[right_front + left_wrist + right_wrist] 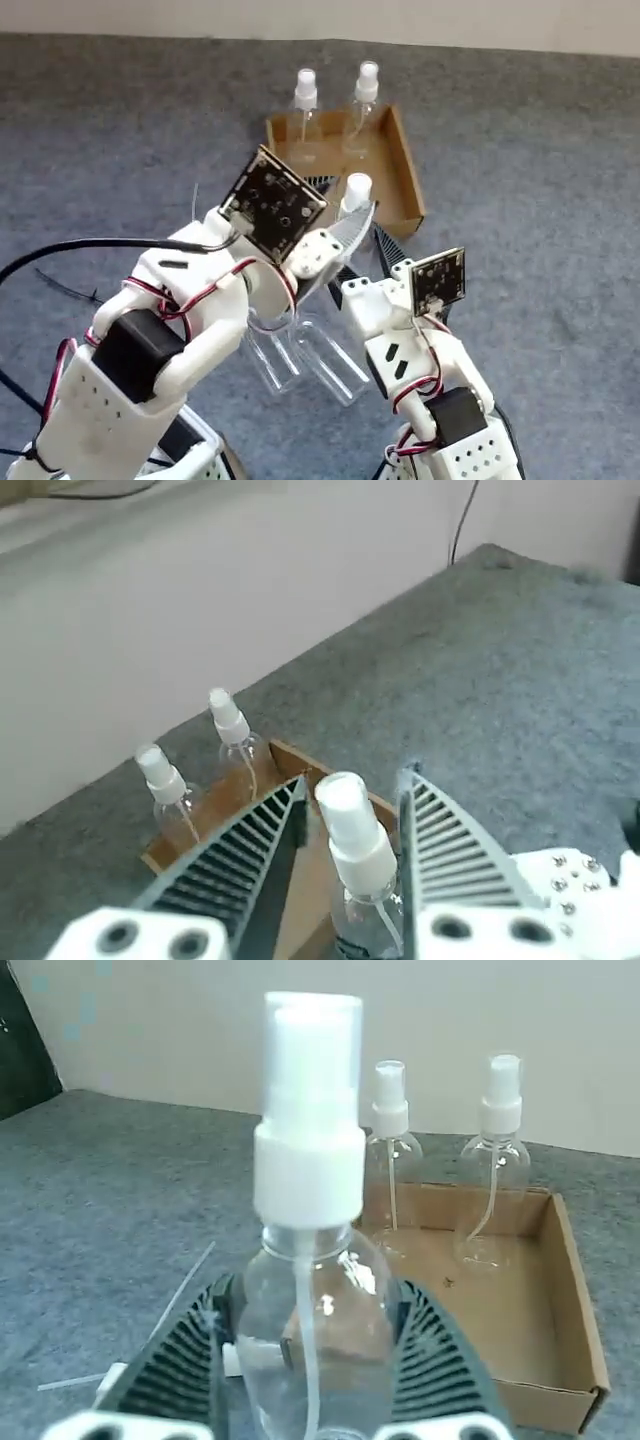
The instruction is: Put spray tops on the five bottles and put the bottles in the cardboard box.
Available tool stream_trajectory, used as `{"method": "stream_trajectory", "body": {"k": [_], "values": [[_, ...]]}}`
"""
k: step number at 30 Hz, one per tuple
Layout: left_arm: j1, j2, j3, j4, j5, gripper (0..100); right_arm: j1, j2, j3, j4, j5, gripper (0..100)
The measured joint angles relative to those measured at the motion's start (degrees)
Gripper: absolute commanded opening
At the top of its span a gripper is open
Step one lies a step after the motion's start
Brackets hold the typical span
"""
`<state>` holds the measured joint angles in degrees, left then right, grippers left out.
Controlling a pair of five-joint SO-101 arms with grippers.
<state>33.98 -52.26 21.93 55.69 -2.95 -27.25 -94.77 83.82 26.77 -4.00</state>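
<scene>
- At 12 o'clock on the grey bench (520, 150): cardboard box (410, 185), open side up.
- Inside the box, against its 12 o'clock wall, two bottles stand upright side by side, each with a white top on: the 11 o'clock bottle (304, 110) and the 1 o'clock bottle (363, 100).
- Held bottle (310, 1360): upright and clear, at the box's 6 o'clock edge. Whether it is over the rim or just short of it cannot be told.
- Spray top (308, 1110) sits on the held bottle's neck, its tube running down inside.
- Right pincer (310, 1310): pinching the held bottle's body, one ribbed finger on each side.
- Left pincer (352, 782): spread, fingers flanking the spray top. There is a dark gap on one side; contact on the other cannot be judged.
- Lying bottles (335, 365): two clear ones flat on the bench at 6 o'clock from the box, between the arms, partly under the left arm. Their necks are hidden.
</scene>
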Motion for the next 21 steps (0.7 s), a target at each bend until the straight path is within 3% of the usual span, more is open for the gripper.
{"method": "stream_trajectory", "body": {"k": [6,21], "values": [[-4.22,4.66,-0.88,-4.57,0.0,14,0.0,0.0,0.0,0.0,0.0,0.4],[-4.31,10.46,0.09,-4.4,-0.26,14,0.0,0.09,0.0,0.0,0.0,0.4]]}}
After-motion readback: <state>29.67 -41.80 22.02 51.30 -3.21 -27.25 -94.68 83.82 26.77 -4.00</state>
